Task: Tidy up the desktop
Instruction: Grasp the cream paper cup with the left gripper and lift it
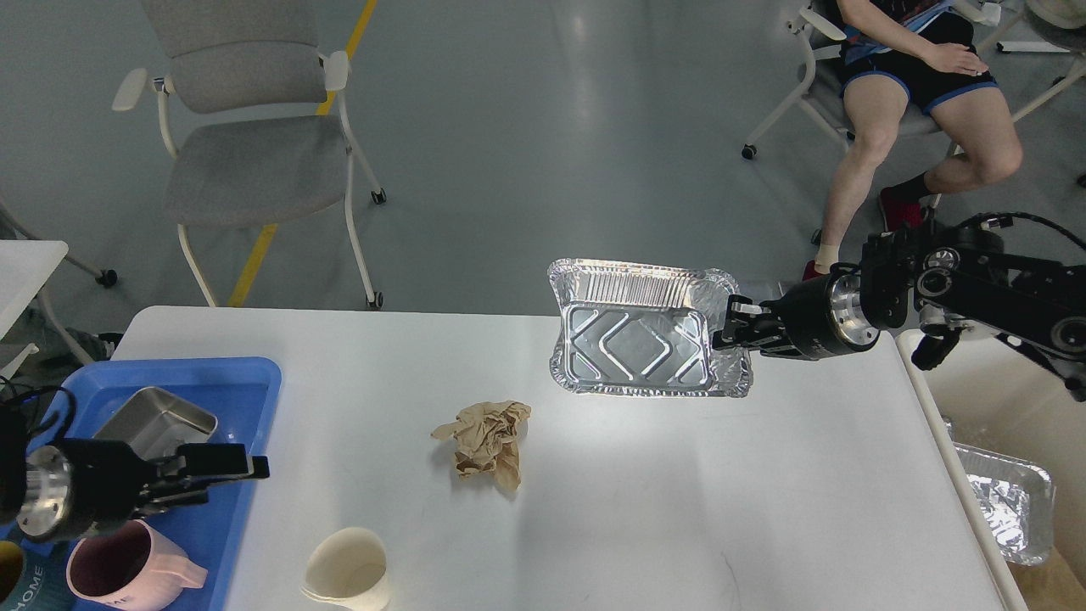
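Note:
The white desktop (645, 492) fills the lower view. My right gripper (731, 329) is shut on the right rim of an empty foil tray (636, 339) and holds it tilted high above the desktop. My left gripper (233, 479) hovers high over the right edge of the blue tray (229, 382); its fingers look apart and empty. A crumpled brown paper (488, 441) lies mid-desktop. A paper cup (348, 573) stands at the front edge.
The blue tray holds a metal box (153, 420), a pink mug (127, 573) and a dark mug (8, 581). A bin (925, 382) at the right holds another foil tray (1005, 501). A grey chair (254, 161) and a seated person (916, 110) are beyond the table.

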`<control>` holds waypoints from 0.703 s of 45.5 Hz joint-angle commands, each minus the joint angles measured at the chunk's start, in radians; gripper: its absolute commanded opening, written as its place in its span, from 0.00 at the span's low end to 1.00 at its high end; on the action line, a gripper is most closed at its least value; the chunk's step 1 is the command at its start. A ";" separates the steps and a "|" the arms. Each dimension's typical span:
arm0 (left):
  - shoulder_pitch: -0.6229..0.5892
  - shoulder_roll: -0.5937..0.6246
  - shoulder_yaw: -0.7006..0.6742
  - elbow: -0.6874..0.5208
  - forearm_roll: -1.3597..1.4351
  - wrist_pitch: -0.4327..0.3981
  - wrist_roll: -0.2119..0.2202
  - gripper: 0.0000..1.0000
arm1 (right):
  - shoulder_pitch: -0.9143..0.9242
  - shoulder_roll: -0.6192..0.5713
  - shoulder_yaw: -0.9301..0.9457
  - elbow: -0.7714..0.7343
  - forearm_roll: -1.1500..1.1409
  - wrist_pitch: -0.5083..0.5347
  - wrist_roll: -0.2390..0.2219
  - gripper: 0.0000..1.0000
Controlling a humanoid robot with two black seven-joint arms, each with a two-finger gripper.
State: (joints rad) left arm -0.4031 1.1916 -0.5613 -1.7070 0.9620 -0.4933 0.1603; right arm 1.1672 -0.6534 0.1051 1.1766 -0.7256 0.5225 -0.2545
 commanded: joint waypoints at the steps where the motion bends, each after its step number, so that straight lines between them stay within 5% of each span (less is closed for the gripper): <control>1: -0.005 -0.082 0.069 0.000 0.056 -0.004 0.036 0.90 | 0.000 0.000 0.002 0.000 0.000 -0.001 0.001 0.00; 22: 0.001 -0.204 0.130 0.059 0.147 0.007 0.038 0.70 | 0.002 -0.002 0.004 0.005 0.000 0.001 0.001 0.00; 29: 0.010 -0.271 0.132 0.081 0.217 0.009 0.039 0.52 | 0.002 -0.002 0.004 0.005 0.000 0.001 0.001 0.00; 32: 0.021 -0.291 0.149 0.086 0.254 0.009 0.041 0.31 | 0.002 -0.003 0.004 0.005 0.000 0.001 0.001 0.00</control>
State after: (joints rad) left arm -0.3936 0.9311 -0.4298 -1.6294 1.1684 -0.4852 0.1984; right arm 1.1689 -0.6548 0.1090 1.1813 -0.7256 0.5230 -0.2531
